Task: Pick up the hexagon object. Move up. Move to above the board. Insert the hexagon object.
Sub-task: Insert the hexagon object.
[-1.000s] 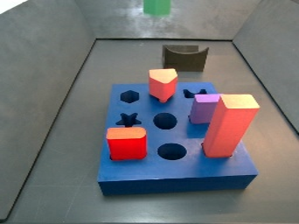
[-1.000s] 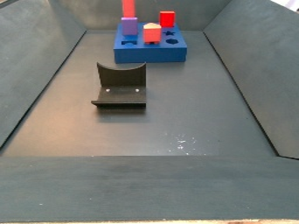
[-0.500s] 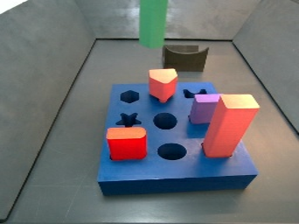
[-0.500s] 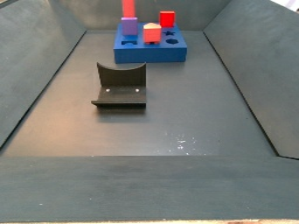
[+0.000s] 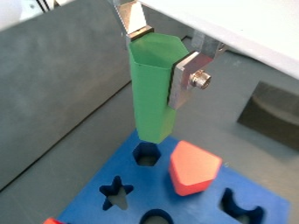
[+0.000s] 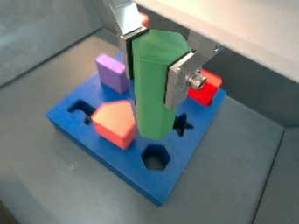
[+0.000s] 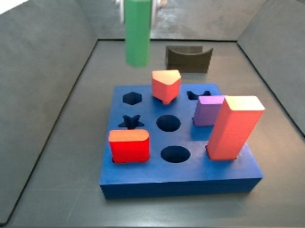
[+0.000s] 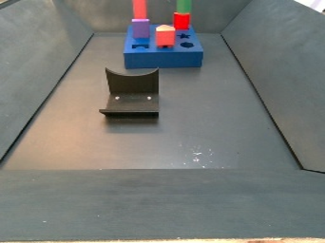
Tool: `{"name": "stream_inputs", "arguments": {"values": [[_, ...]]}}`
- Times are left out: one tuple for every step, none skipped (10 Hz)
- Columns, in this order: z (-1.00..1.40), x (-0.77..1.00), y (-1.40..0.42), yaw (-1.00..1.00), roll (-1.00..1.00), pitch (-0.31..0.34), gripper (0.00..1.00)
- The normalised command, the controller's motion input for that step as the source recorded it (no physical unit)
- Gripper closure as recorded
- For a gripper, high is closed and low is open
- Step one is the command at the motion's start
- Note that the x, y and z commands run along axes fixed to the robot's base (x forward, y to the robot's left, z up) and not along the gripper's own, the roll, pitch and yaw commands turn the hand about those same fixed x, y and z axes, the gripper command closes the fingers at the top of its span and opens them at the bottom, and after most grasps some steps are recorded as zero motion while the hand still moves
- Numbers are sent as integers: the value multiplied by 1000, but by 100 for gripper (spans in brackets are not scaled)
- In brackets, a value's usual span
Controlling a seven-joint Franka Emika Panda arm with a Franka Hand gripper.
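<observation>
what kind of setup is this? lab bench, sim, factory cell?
Likely a lab test pen: flat grey walls, a blue shape-sorting board with untextured pieces, and the tool holding a green hexagon rod above the board.

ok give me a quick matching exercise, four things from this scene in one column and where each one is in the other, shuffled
Things:
1. hexagon object
2. red-orange pillar
3. fixture
4. purple block

Places:
A. on the floor, apart from the board
B. between the fingers of the gripper, above the board
C. standing in the board, at a corner
D. seated in the board next to the pillar

Pairs: 1-B, 2-C, 3-A, 4-D
</observation>
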Motion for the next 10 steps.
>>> {"name": "stream_inputs", "arguments": {"values": [[-549, -129, 20, -20, -124, -199, 100], [-486, -6, 0, -6, -69, -196, 100], [-443, 0, 0, -49, -34, -146, 100], [-411, 0, 9, -71, 0, -54, 100], [-426, -46, 114, 0, 60, -44, 100], [-409, -69, 46, 0, 64, -59, 100], [-431, -74, 0, 0, 34, -100, 100], [-409, -37, 0, 0, 0, -99, 100], [-357, 0, 0, 0, 0, -77, 100], [-334, 0, 0, 0, 33, -44, 100]]}}
